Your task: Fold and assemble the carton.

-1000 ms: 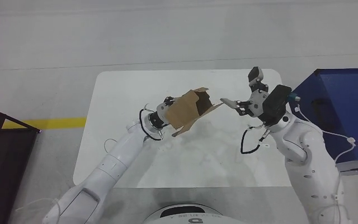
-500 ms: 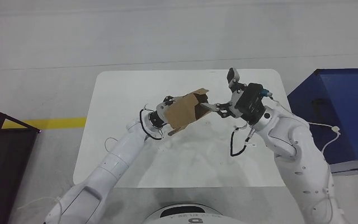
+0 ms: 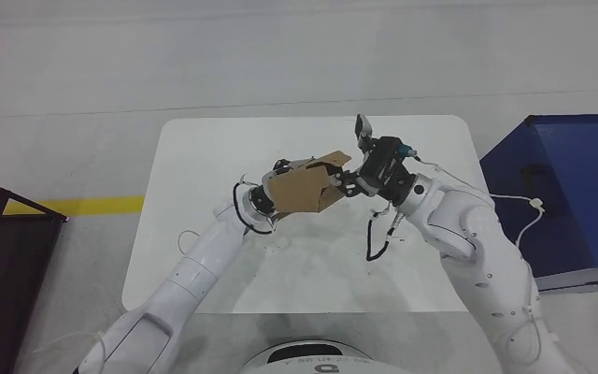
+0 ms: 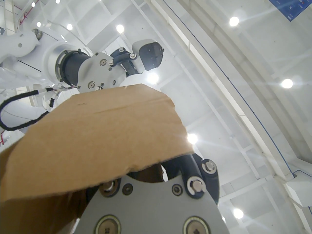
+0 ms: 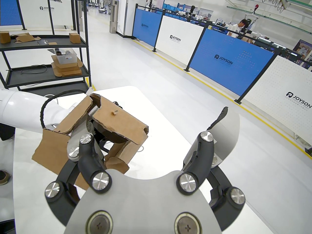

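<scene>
A brown carton (image 3: 301,190) hangs above the middle of the white table (image 3: 206,150), with my left gripper (image 3: 279,177) shut on its near end. In the left wrist view a carton panel (image 4: 97,140) hides that gripper's fingers. My right gripper (image 3: 351,155) is open at the carton's open end. One of its fingers (image 5: 81,144) presses against the ragged end flaps of the carton (image 5: 117,120). The other finger (image 5: 224,127) stands free above the table. That free finger (image 4: 150,54) also rises behind the carton in the left wrist view.
A blue bin (image 3: 551,178) stands off the table's right side and a dark cart (image 3: 19,243) off its left. The cart is a black shelf rack (image 5: 48,49) holding cardboard pieces. Bare table lies in front of and behind the carton.
My right arm has swung left, from clear of the carton to its open end. The loose flap that stuck out toward it is now folded in. The left arm has tilted the carton slightly.
</scene>
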